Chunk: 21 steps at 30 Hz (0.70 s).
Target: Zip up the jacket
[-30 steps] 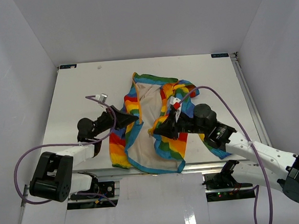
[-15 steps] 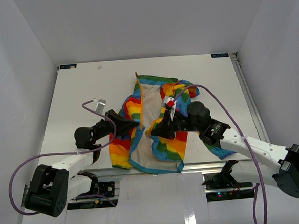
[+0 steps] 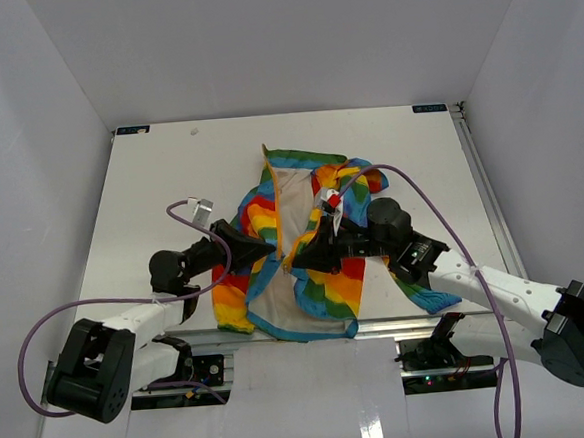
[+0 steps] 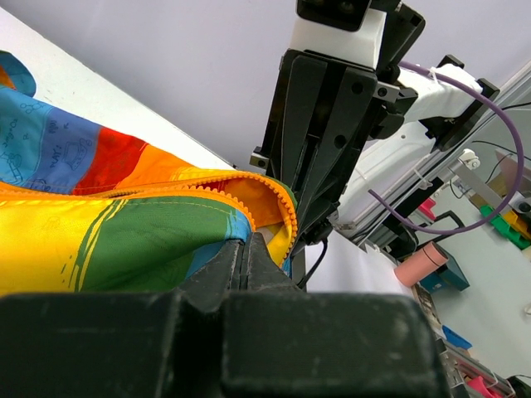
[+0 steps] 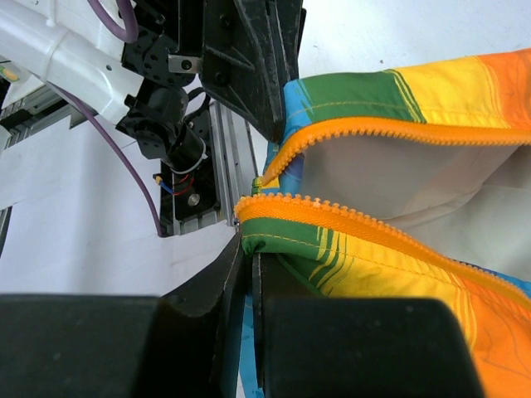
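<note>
Overhead: the jacket (image 3: 306, 278) lies open at the middle of the table (image 3: 148, 169), where the left gripper (image 3: 266, 251) and right gripper (image 3: 295, 257) meet. Left wrist: jaws pinch the fabric under one orange zipper edge (image 4: 249, 192). Right wrist: jaws clamp the opposite zipper edge (image 5: 348, 222). The zipper ends likely need levelling before they are mated.

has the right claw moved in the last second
Yes. The right claw, shut on the jacket, has shifted left, away from the table's right rail and closer to the left claw.

White arms (image 3: 508, 294), black tools (image 3: 269, 249), purple cables (image 4: 456, 75).
</note>
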Tool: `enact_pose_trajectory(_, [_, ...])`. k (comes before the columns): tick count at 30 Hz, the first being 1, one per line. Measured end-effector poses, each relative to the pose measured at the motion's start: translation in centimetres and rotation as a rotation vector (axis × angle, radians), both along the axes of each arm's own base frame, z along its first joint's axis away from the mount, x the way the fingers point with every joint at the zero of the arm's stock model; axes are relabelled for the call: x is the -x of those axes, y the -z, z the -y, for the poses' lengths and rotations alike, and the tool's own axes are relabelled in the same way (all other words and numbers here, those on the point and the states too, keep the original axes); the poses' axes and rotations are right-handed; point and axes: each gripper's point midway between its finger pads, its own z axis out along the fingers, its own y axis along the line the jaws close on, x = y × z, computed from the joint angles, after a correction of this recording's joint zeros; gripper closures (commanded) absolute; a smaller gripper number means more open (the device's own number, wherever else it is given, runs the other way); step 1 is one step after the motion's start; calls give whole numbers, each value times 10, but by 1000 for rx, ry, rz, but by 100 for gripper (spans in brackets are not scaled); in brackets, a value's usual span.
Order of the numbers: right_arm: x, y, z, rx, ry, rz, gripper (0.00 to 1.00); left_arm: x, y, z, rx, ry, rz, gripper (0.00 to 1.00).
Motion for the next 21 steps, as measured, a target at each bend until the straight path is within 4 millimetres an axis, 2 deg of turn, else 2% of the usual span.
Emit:
enact_pose_trajectory(9, [-1,10,-7,9,-15,-57,92,9,12,1,-19,9,9,100])
enact_pose_trajectory(21, [-3,9,-10,8,-12,-75,92,16,16,2,-27,23,21,100])
